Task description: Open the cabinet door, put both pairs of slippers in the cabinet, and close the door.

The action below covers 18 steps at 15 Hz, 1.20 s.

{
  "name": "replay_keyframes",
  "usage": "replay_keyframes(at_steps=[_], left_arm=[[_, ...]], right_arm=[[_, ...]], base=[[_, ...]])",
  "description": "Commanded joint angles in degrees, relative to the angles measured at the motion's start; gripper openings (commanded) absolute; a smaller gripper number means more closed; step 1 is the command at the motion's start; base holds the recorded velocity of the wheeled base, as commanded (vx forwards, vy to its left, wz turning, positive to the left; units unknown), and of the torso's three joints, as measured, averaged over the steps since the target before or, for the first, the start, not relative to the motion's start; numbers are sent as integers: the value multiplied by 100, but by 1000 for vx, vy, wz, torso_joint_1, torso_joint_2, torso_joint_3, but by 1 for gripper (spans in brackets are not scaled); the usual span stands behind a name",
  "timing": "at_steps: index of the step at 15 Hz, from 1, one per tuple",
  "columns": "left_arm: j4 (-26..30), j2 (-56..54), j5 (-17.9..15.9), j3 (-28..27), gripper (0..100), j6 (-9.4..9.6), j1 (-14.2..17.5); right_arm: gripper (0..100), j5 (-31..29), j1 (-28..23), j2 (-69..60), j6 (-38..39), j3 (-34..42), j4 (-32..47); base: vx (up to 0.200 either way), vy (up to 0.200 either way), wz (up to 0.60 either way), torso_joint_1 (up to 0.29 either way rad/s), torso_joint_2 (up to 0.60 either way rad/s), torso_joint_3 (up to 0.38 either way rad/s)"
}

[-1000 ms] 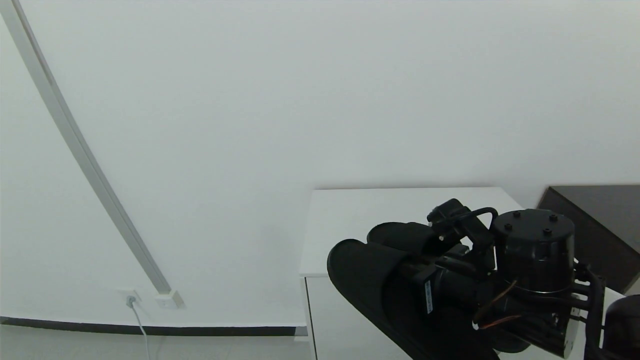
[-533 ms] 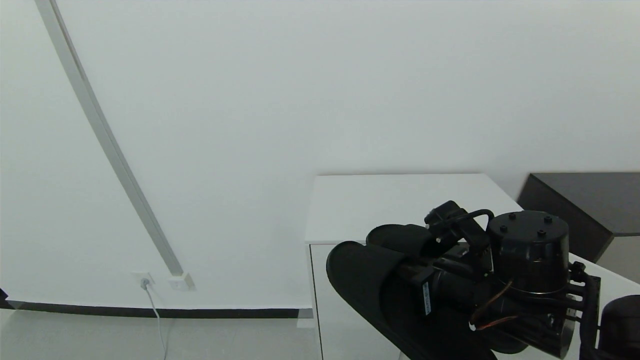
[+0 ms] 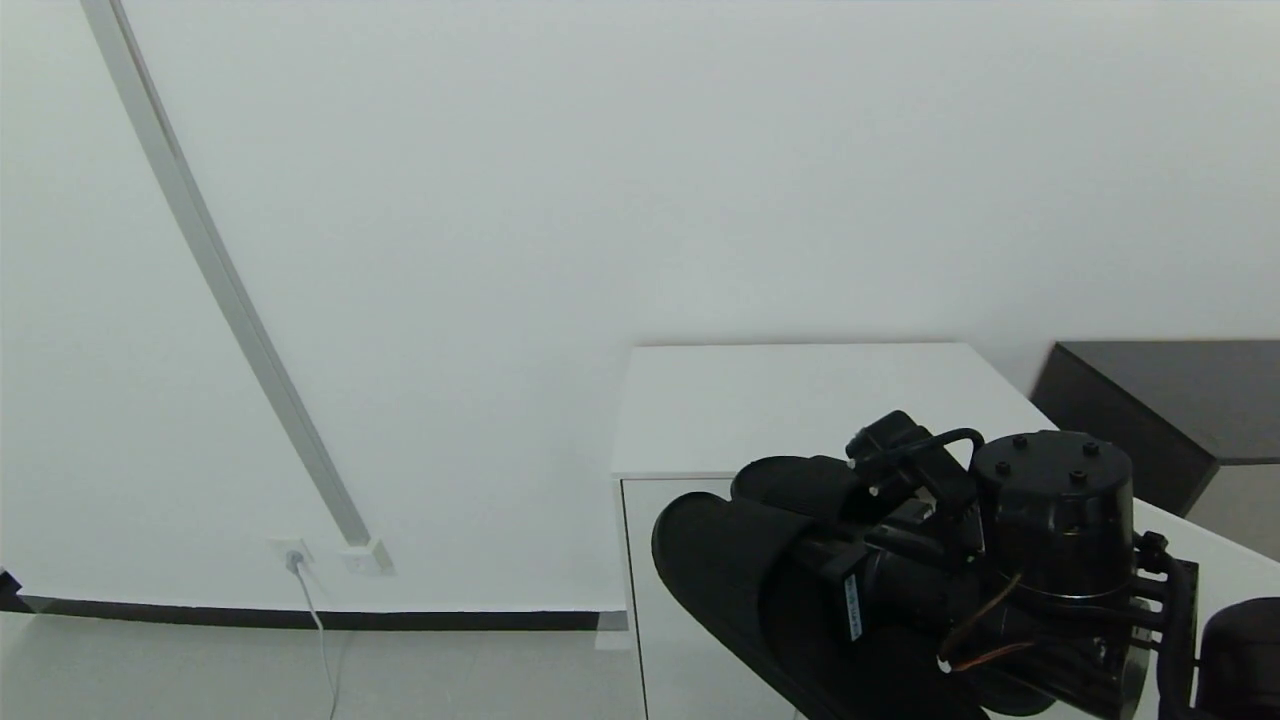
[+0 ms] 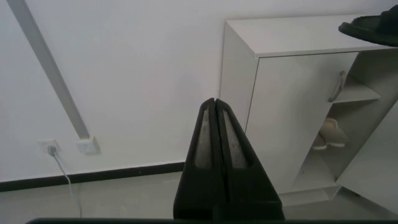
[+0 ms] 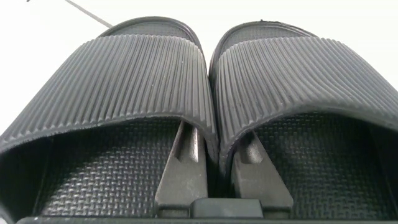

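Black slippers [image 5: 149, 81]: two, inner walls pinched together by right gripper [image 5: 214, 146].
Left gripper [image 4: 216, 118]: fingers pressed together, empty.
Cabinet [image 4: 286, 81]: one, open.

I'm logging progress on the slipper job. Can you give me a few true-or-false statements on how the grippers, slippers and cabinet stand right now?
1. The right gripper is shut on the black slippers, one finger under each strap. True.
2. The left gripper has its fingers spread wide. False: the fingers are pressed together with nothing between them.
3. The cabinet is fully closed. False: it is open, with its shelves showing.
4. A light pair of slippers lies on a lower shelf inside. True.
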Motion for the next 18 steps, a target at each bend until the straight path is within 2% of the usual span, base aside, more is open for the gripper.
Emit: replay_keyframes(at_steps=[1,4,18], left_arm=[[-1,7,1,1,0,-1,4],[-1,7,1,1,0,-1,4],[-1,7,1,1,0,-1,4]], right_arm=[[0,-1,0,24,2,-4,0],[0,-1,0,24,2,-4,0],[0,-1,0,24,2,31,-26]], base=[[0,0,0,0,0,0],[0,0,0,0,0,0],[0,-200,0,5,1,3]])
